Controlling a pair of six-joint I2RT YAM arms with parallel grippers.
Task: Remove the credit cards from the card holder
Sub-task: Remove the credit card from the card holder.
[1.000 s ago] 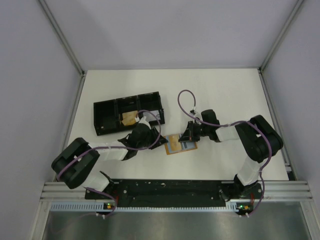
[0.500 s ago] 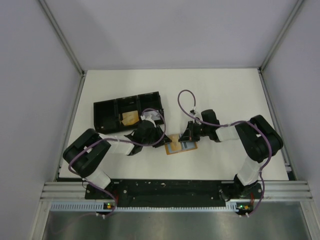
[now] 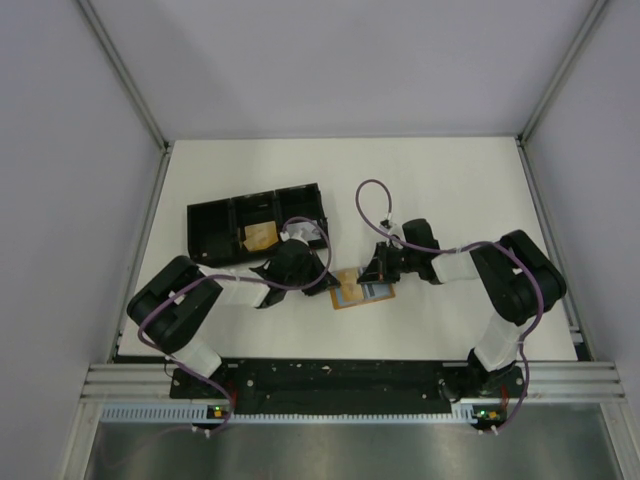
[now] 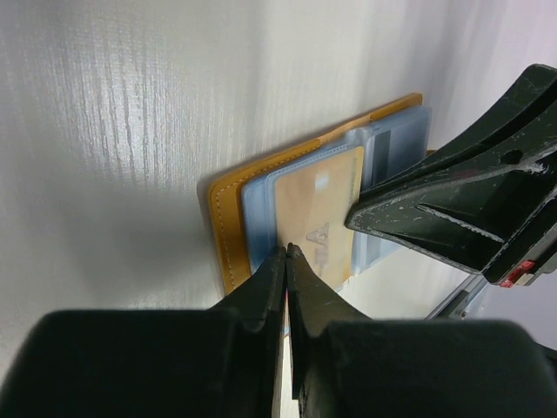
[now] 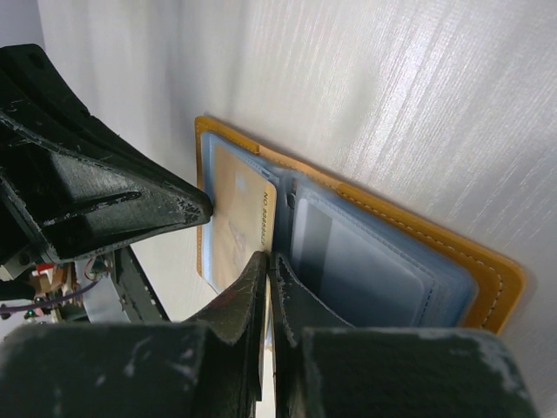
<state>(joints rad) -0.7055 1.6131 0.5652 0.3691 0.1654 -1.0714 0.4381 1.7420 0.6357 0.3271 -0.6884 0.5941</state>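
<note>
Card holder [image 4: 222,218]: lies open and flat on the table [image 4: 130,131], between the two grippers and apart from the black tray [image 3: 215,235]. In the top view its long axis runs left to right, from one gripper to the other.
Tan card [image 4: 318,209]: sits in the clear pocket of the half nearer the left arm.
Blue-grey card [image 5: 348,261]: sits in the pocket of the other half.
Left gripper [image 4: 285,257]: jaws are pressed together, tips at the near edge of the tan card. Whether the edge is caught between them cannot be told.
Right gripper [image 5: 268,266]: closed on the inner edge of the tan card, tips set down at the holder's centre fold. Judged to be gripping the card.
Governing relation: the tan card lies directly ahead of the left tips, so the left arm is the nearer one.
Next move, judged: draw the card out of its pocket.
Risk: the holder may drag along if the pin slips.
</note>
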